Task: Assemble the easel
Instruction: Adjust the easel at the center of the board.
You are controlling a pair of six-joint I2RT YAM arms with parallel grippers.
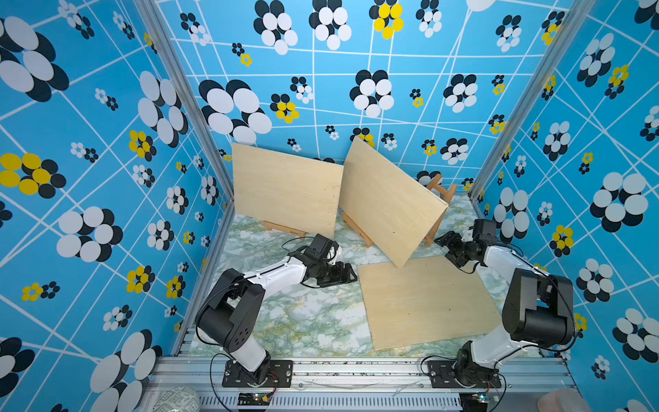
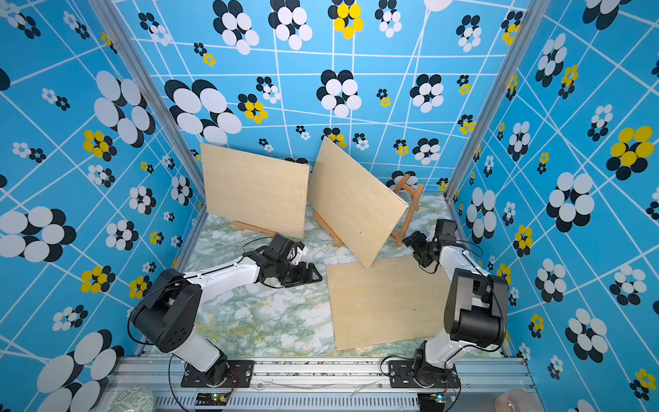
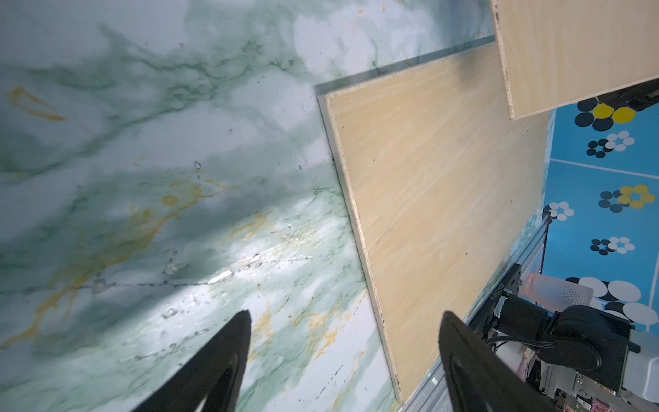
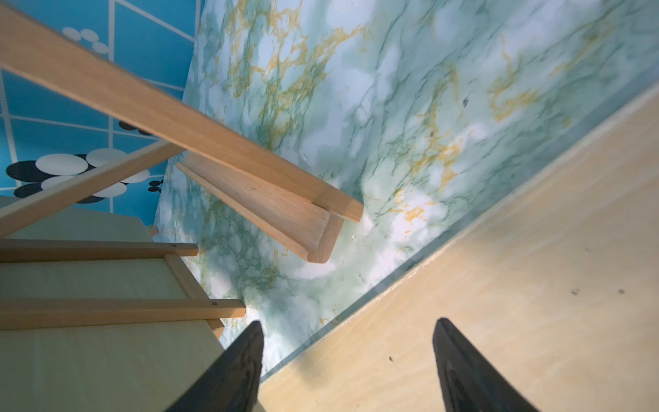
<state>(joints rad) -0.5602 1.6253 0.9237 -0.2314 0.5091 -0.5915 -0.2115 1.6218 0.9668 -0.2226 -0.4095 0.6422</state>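
Right wrist view: right hand (image 4: 349,321), left hand (image 3: 347,313) apart; risks bumping easel leg (image 4: 142,107), toppling skewed board (image 1: 388,199) at 10 o'clock.

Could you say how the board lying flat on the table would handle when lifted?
The flat board looks like thin plywood, so probably stiff and light. Lying flush on the table, its edge may be hard to pinch.

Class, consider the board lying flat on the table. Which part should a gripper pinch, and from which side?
Probably its thin left edge, coming low from the left gripper: the flat board lies flush, bare table adjoins there, and the leaning board overhangs its far edge.
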